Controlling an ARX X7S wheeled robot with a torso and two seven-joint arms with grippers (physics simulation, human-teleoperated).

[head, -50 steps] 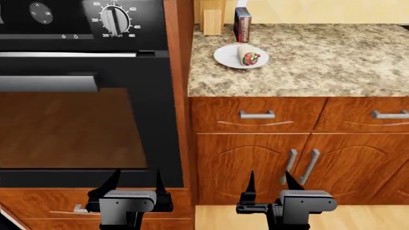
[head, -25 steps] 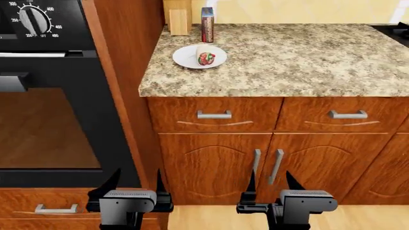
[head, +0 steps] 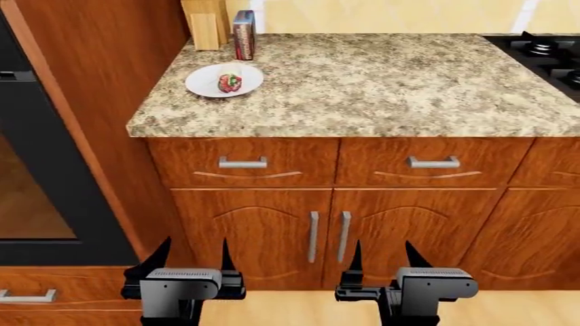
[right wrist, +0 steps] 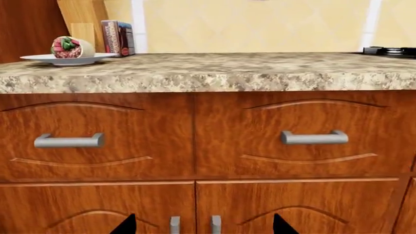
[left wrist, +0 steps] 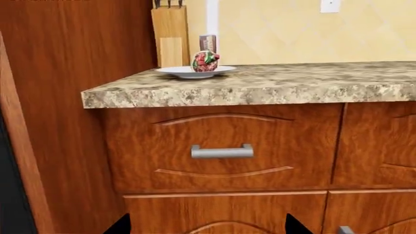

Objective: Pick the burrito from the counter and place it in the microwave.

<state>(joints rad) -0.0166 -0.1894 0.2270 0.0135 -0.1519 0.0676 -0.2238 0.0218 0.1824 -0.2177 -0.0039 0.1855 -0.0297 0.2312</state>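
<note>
Burrito (plated) far beyond grippers

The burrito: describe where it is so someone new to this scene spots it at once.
Find the granite counter and look to its back left corner. There a round white plate sits before a knife block and a small box. The burrito is the pale roll on it, red-green filling showing.

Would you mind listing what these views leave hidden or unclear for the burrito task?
- Microwave: in no view.
- Burrito: tiny in the head view; the left wrist view shows only its cut end, the right one also part of its length.
- Knife block: top cropped by the head view's edge.
- Left gripper and right gripper: open, but the wrist views show only the fingertips.
- Stove: cut off by the head view's edge.
</note>
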